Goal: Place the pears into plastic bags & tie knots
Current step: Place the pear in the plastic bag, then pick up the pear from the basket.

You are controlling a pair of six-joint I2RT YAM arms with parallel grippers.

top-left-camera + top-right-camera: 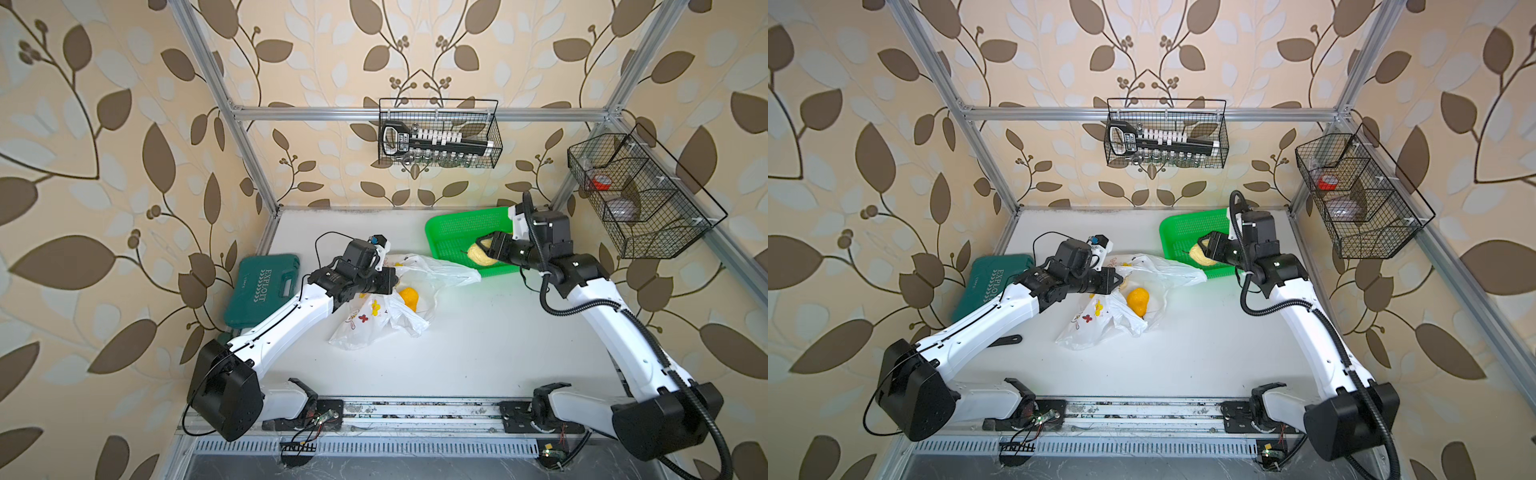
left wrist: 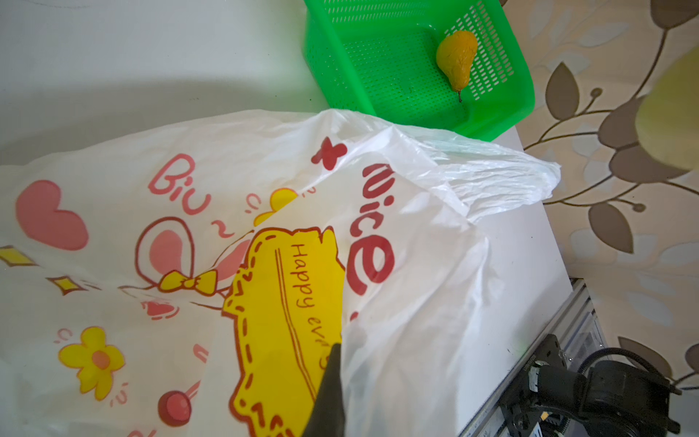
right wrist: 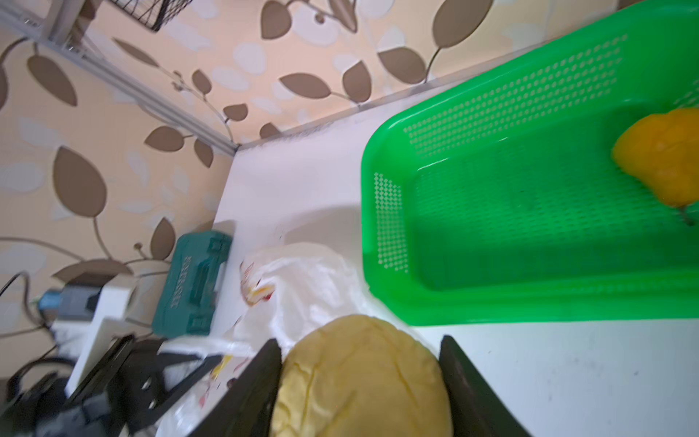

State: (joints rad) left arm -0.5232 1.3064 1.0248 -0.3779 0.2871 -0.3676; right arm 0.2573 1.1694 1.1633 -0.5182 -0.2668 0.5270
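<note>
The plastic bag [image 1: 374,324], translucent white with cartoon prints, lies crumpled mid-table in both top views. An orange pear [image 1: 409,297] rests in its open mouth. My left gripper [image 1: 392,280] is shut on the bag's upper edge; in the left wrist view one dark finger [image 2: 333,374] shows with the film [image 2: 416,265] draped over the other. My right gripper [image 1: 482,249] is shut on a pale yellow pear [image 1: 478,254] and holds it above the near rim of the green basket [image 1: 457,224]. Its fingers [image 3: 465,378] clamp the pear [image 3: 363,378] on both sides. Another orange pear [image 2: 455,56] lies in the basket [image 2: 359,56].
A dark green tool case [image 1: 262,289] lies at the table's left edge, behind my left arm. Two black wire baskets hang on the frame, one at the back [image 1: 440,133] and one at the right [image 1: 636,191]. Aluminium posts stand at the table's corners.
</note>
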